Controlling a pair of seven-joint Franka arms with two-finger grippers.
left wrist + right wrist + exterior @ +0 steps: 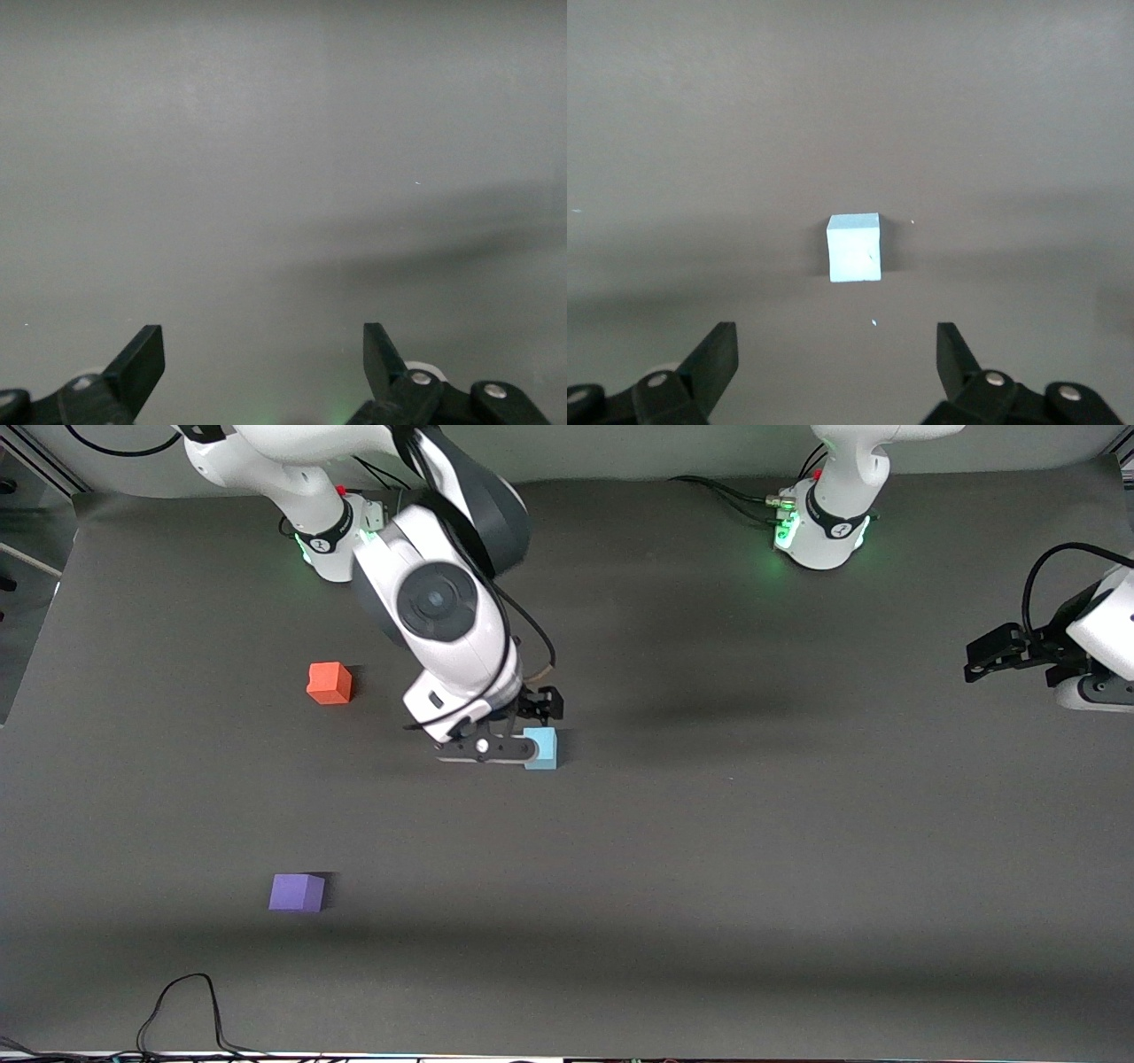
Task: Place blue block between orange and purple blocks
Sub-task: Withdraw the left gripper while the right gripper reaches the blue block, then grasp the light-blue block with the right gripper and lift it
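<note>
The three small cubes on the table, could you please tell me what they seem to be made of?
The light sky-blue cube, below the open right pincer, looks like foam: matte faces, no shine, slightly soft edges. The orange-red cube and the violet-purple cube show the same dull finish, so probably foam too.

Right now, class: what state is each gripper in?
Left gripper: open, holding nothing, waiting at the left arm's end of the table.
Right gripper: open, empty, over the blue block.
</note>
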